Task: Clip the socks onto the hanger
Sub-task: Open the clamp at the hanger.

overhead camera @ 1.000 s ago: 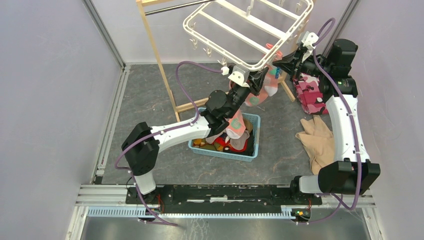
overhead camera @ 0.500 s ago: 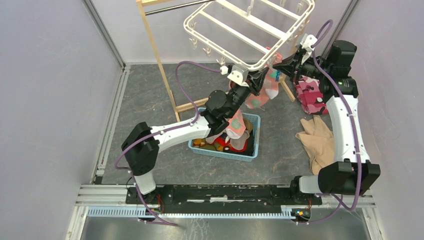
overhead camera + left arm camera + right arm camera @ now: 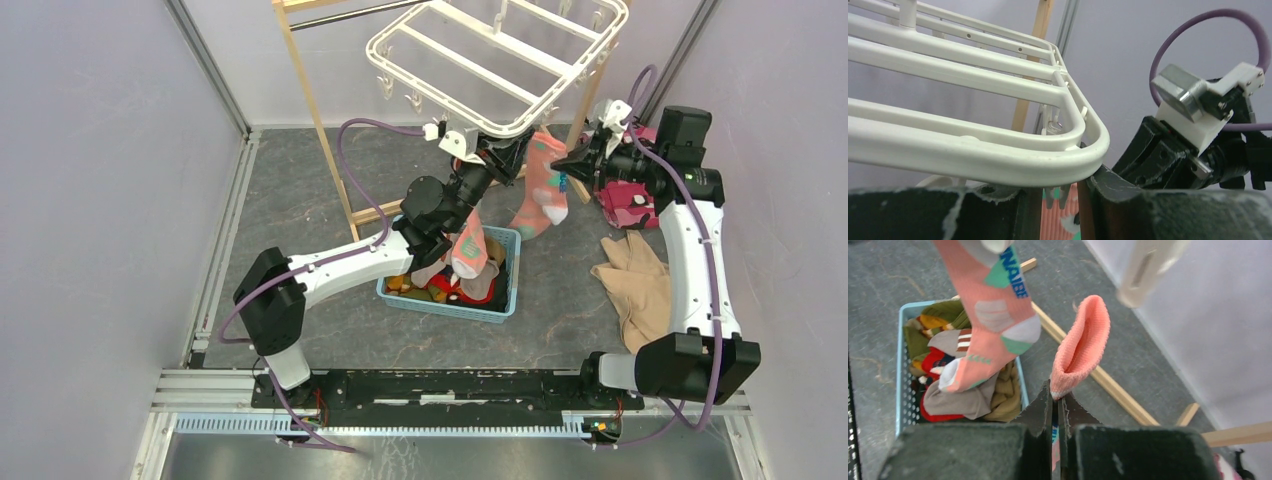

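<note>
R end effector [image 3: 1055, 392] pinches sock [image 3: 1081, 342]; L end effector [image 3: 1052, 212] ajar round clip [image 3: 1058, 196].

Top view: I get even, diffuse light, soft faint shadows, no glare, sharp. Left wrist: hanger [image 3: 998, 155] rim bright, foreground dark and soft. Right wrist: near clip [image 3: 1148, 270] blurred.

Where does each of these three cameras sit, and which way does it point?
Top external: fixed above and behind the arms, looking down on the table, hanger and basket; left arm and right arm show whole.
Left wrist: on the left wrist, looking up past the hanger's rim to the wall; left gripper at bottom, right arm ahead.
Right wrist: on the right wrist, looking down over the basket; right gripper pinches a pink sock.
Shared: top and right wrist both show the basket.
</note>
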You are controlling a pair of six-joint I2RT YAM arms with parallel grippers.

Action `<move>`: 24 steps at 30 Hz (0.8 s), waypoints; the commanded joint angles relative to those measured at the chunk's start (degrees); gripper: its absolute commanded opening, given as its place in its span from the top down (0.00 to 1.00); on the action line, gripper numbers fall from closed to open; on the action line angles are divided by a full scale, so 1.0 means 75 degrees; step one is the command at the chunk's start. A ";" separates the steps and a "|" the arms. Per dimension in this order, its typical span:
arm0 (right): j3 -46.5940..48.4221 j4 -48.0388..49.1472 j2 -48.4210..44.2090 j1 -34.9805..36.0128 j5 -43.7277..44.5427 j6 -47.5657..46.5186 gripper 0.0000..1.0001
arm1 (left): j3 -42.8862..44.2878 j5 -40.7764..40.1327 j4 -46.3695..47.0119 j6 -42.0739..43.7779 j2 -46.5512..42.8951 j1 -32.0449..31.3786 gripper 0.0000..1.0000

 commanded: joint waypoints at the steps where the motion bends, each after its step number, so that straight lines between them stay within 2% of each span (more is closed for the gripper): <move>1: -0.0393 -0.0854 -0.0323 0.0016 -0.0411 -0.0802 1.00 | 0.0176 -0.0214 0.0004 -0.0681 -0.0385 0.0056 0.79; 6: -0.0617 -0.1439 -0.0494 0.0273 -0.0623 -0.1370 1.00 | 0.0116 -0.0173 -0.0058 -0.0959 -0.0482 0.0055 0.79; 10: -0.0568 -0.1501 -0.0580 0.0480 -0.0811 -0.1347 1.00 | 0.0086 -0.0112 -0.0067 -0.1150 -0.0506 0.0072 0.79; 17: -0.0318 -0.0991 -0.0545 0.0518 -0.1495 -0.0400 1.00 | 0.0019 -0.0001 -0.0063 -0.1539 -0.0575 0.0135 0.79; 24: -0.0093 -0.0558 -0.0528 0.0543 -0.1548 0.0208 1.00 | -0.0025 0.0124 0.0004 -0.1750 -0.0600 0.0179 0.80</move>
